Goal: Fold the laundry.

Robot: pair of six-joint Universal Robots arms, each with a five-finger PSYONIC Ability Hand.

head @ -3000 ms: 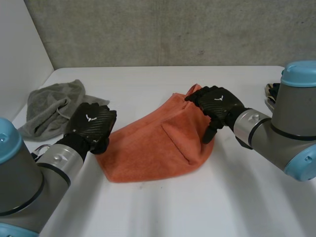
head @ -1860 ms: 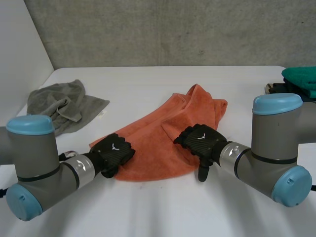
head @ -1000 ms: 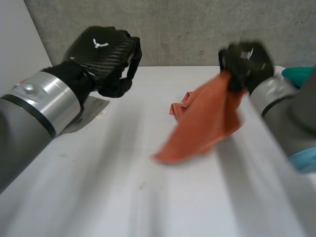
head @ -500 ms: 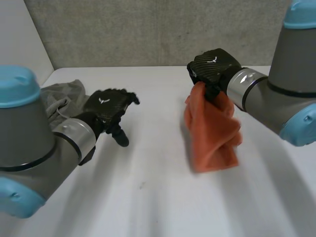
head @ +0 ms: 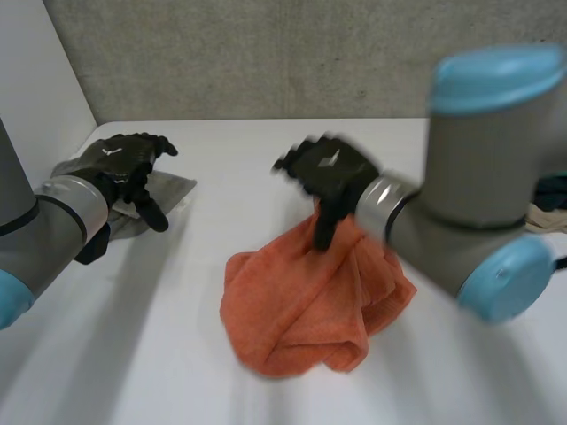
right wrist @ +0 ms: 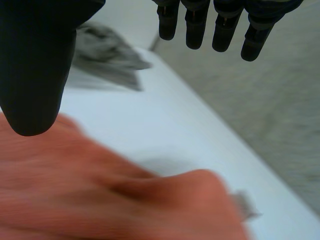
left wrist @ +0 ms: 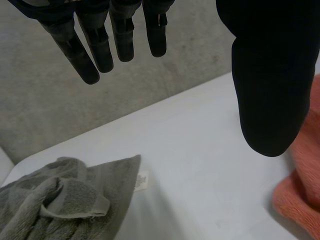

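Observation:
An orange cloth (head: 310, 297) lies crumpled in a heap on the white table (head: 239, 159), a little right of the middle. My right hand (head: 330, 173) hovers over its far edge with fingers (right wrist: 215, 25) straight and spread, holding nothing; the cloth (right wrist: 100, 195) lies under its palm. My left hand (head: 124, 164) is at the left, above a grey towel (head: 164, 190), fingers (left wrist: 100, 40) straight and thumb apart, empty. The grey towel (left wrist: 60, 195) lies bunched beyond that hand's palm, and an edge of the orange cloth (left wrist: 300, 175) shows by its thumb.
A concrete wall (head: 292, 53) runs behind the table's far edge and a white wall (head: 35, 97) closes the left side. A dark green cloth (head: 554, 190) lies at the right edge behind my right arm (head: 478, 195).
My right hand let go of the orange cloth, which dropped into a heap on the table. The left hand moved left to the grey towel, fingers staying straight.

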